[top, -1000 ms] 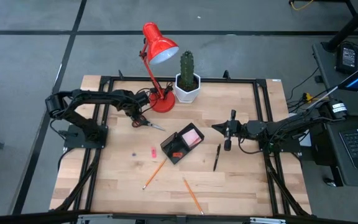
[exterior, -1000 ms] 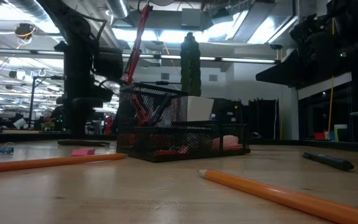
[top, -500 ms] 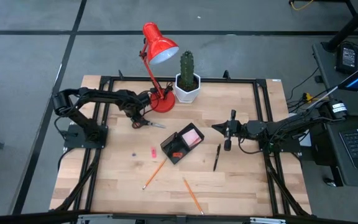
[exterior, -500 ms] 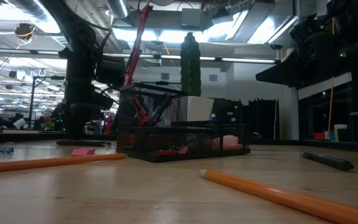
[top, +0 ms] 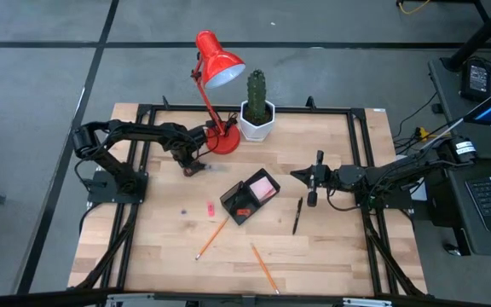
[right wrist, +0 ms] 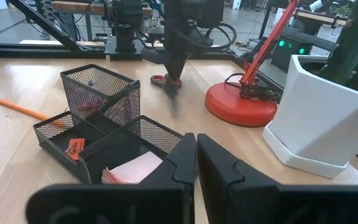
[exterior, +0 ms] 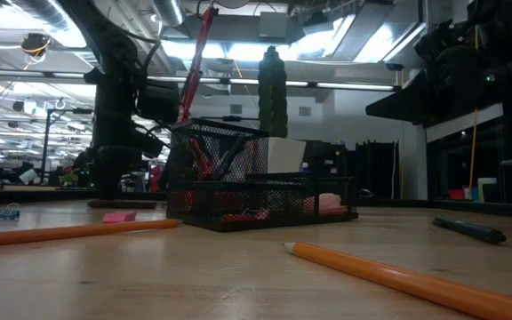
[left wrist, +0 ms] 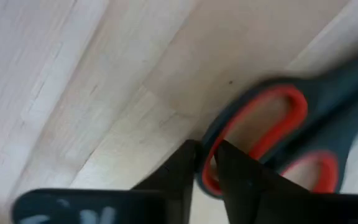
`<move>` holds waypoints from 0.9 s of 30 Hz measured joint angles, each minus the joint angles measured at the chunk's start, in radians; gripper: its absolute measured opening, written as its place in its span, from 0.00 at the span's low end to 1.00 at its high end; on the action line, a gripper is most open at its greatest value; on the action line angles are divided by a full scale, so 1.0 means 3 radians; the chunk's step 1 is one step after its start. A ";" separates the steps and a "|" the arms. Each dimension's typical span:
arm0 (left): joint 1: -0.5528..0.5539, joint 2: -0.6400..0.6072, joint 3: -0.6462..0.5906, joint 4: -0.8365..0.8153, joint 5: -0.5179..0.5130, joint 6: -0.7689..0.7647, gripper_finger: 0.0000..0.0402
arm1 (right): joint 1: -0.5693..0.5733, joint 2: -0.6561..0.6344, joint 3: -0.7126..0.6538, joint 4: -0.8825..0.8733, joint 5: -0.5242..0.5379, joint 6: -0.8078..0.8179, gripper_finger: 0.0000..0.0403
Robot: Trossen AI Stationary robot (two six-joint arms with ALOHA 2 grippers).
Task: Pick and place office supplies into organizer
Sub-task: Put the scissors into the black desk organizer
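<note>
The left gripper [top: 192, 165] is down on the table [top: 160, 256] at about ten o'clock from the organizer [top: 250, 198], just beside the red lamp's base [top: 222, 141]. In the left wrist view its fingertips [left wrist: 185, 163] are pinched on the rim of one handle loop of the red-handled scissors [left wrist: 272, 140], clenched on them while they lie flat on the wood (the blades cannot be made out from above). At about eight o'clock from the organizer lie a small pink piece [top: 210, 208] and, further down, one orange pencil [top: 211, 239]; the second pencil [top: 264, 268] lies at six o'clock. The black mesh organizer sits mid-table, with the pink sticky-note pad [top: 263, 186] in its upper compartment and a small red piece [top: 244, 211] in a lower one. The potted cactus [top: 257, 104] stands at twelve o'clock from it. At three o'clock lies the black pen [top: 297, 215], and just beyond it the right gripper [top: 315, 181] waits above the table, its fingers [right wrist: 179, 158] pressed together with nothing between them
</note>
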 joint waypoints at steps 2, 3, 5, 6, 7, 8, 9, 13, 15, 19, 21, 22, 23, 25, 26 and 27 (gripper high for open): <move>-0.0018 0.0000 -0.0001 -0.0001 -0.0001 0.0032 0.08 | 0.0000 0.0000 -0.0001 0.0000 0.0000 0.0000 0.05; -0.0026 0.0000 -0.0001 -0.0002 -0.0007 0.0071 0.06 | 0.0000 0.0000 0.0000 0.0000 0.0001 0.0000 0.05; -0.0051 0.0000 -0.0001 -0.0005 -0.0028 0.0077 0.03 | 0.0000 0.0000 -0.0001 0.0000 0.0001 0.0000 0.05; -0.0060 0.0000 -0.0001 -0.0005 -0.0037 0.0079 0.03 | 0.0000 0.0000 -0.0001 0.0000 0.0001 0.0000 0.05; -0.0070 0.0000 -0.0001 -0.0005 -0.0040 0.0080 0.04 | 0.0000 0.0000 -0.0001 -0.0001 0.0001 0.0000 0.05; -0.0081 0.0001 -0.0002 -0.0006 -0.0051 0.0083 0.04 | 0.0000 0.0000 -0.0001 0.0000 0.0001 -0.0001 0.05; -0.0097 0.0001 -0.0002 -0.0007 -0.0070 0.0083 0.05 | 0.0000 0.0000 -0.0001 -0.0001 0.0001 -0.0003 0.05; -0.0161 0.0003 -0.0002 -0.0008 -0.0142 0.0162 0.03 | 0.0000 0.0000 -0.0001 0.0000 0.0001 -0.0005 0.05; -0.0197 0.0002 -0.0004 -0.0008 -0.0226 0.0165 0.03 | 0.0000 0.0000 -0.0001 0.0000 0.0001 -0.0007 0.05; -0.0254 -0.0084 -0.0015 -0.0001 -0.0335 0.0218 0.03 | 0.0000 0.0000 -0.0001 0.0000 0.0002 -0.0010 0.05; -0.0282 -0.0169 -0.0032 -0.0093 -0.0325 0.0223 0.03 | 0.0000 0.0000 -0.0001 0.0000 0.0002 -0.0010 0.05; -0.0293 -0.0231 -0.0032 -0.0108 -0.0328 0.0225 0.03 | 0.0000 0.0000 -0.0001 0.0000 0.0003 -0.0010 0.05; -0.0301 -0.0298 -0.0023 -0.0124 -0.0353 0.0217 0.03 | 0.0000 0.0000 -0.0001 0.0000 0.0001 -0.0010 0.05; -0.0323 -0.0424 -0.0017 -0.0230 -0.0459 0.0137 0.03 | 0.0000 0.0000 -0.0001 0.0000 0.0001 -0.0010 0.05; -0.0338 -0.0495 -0.0018 -0.0310 -0.0511 0.0095 0.03 | 0.0000 0.0000 -0.0001 -0.0001 0.0003 -0.0010 0.05; -0.0357 -0.0573 -0.0021 -0.0374 -0.0554 0.0060 0.03 | 0.0000 0.0000 -0.0001 0.0000 0.0001 -0.0011 0.05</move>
